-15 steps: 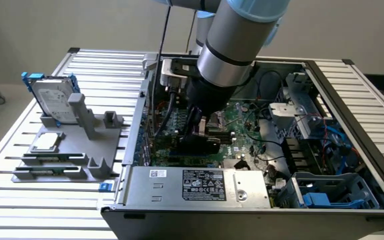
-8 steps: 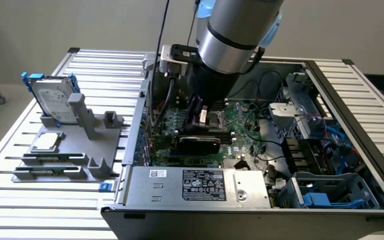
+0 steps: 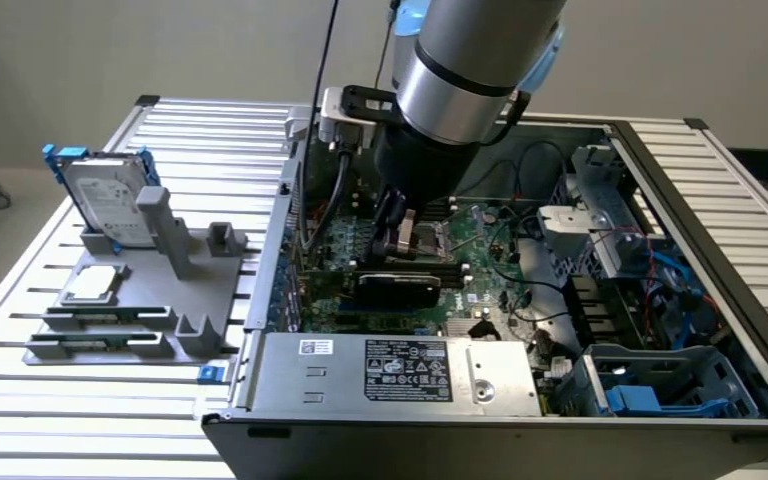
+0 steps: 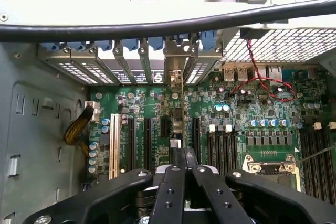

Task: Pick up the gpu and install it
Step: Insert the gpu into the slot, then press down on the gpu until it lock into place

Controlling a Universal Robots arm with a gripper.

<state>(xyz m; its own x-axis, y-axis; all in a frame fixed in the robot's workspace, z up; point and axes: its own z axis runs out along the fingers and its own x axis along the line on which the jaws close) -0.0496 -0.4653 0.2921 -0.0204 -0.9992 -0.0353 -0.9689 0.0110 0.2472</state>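
Exterior view: a robot arm (image 3: 471,60) reaches down into an open computer case (image 3: 518,400) that lies on a slatted metal table (image 3: 37,400).
Gripper: the gripper (image 3: 402,232) is low inside the case, above the motherboard (image 3: 484,250), with its fingers drawn together.
Gpu, exterior view: the gpu (image 3: 398,288) sits just below the gripper, black shroud facing the camera, standing on edge against the green board.
Wrist view: the black fingers (image 4: 169,192) meet at a narrow point and clench the thin upper edge of the gpu (image 4: 177,124), which runs edge-on away from the camera toward the rear slot brackets (image 4: 131,61).
Gpu position: its edge lines up over one of the long expansion slots on the motherboard (image 4: 252,124), its silver bracket end at the row of rear brackets; whether it is fully seated cannot be told.
Case interior: a power supply (image 3: 398,372) with a label lies at the near end, and blue drive bays (image 3: 651,395) sit to the exterior view's right.
Fixture: a grey holder (image 3: 157,290) to the exterior view's left carries a silver hard drive in a blue frame (image 3: 97,195) and narrow memory sticks (image 3: 97,345).
Cable: a thick black cable (image 4: 168,22) crosses the wrist view above the brackets.
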